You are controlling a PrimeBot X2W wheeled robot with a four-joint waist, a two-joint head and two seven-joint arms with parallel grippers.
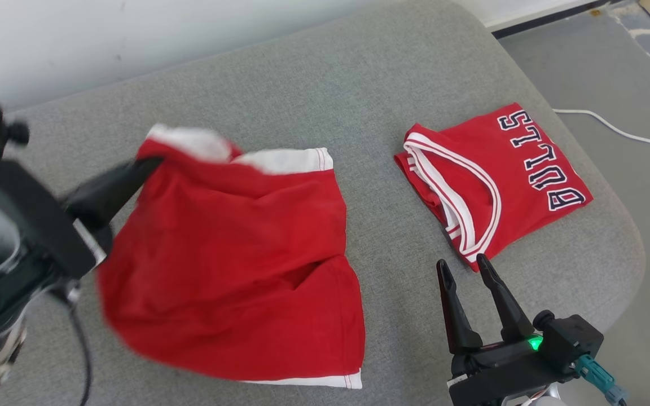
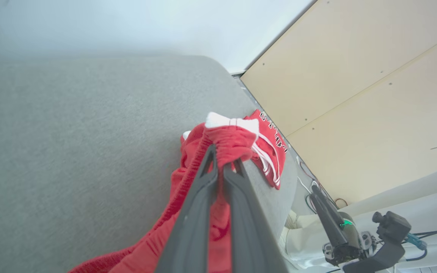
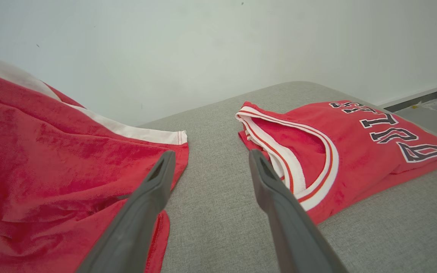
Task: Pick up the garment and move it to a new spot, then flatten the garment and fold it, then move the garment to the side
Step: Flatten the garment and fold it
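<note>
Head view: my left gripper (image 1: 153,164) pinches a waistband corner of the shorts (image 1: 235,254), which lie on the cushion (image 1: 330,84); my right gripper (image 1: 460,260) hovers spread wide, empty, beside the jersey (image 1: 500,180).

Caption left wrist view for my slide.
Left gripper shut on an edge of the red shorts above the grey cushion, folded jersey beyond.

Long dark fingers (image 1: 453,307) — green indicator light (image 1: 535,342)

- Shorts (image 1: 229,248): raised left corner motion-blurred in head view.
- Left gripper (image 2: 224,155): fingertips buried in bunched shorts fabric.
- Jersey (image 2: 269,151): lettering too small to read in left wrist view; part hidden behind shorts.
- Cable (image 1: 618,132): cut off at right picture edge.
</note>
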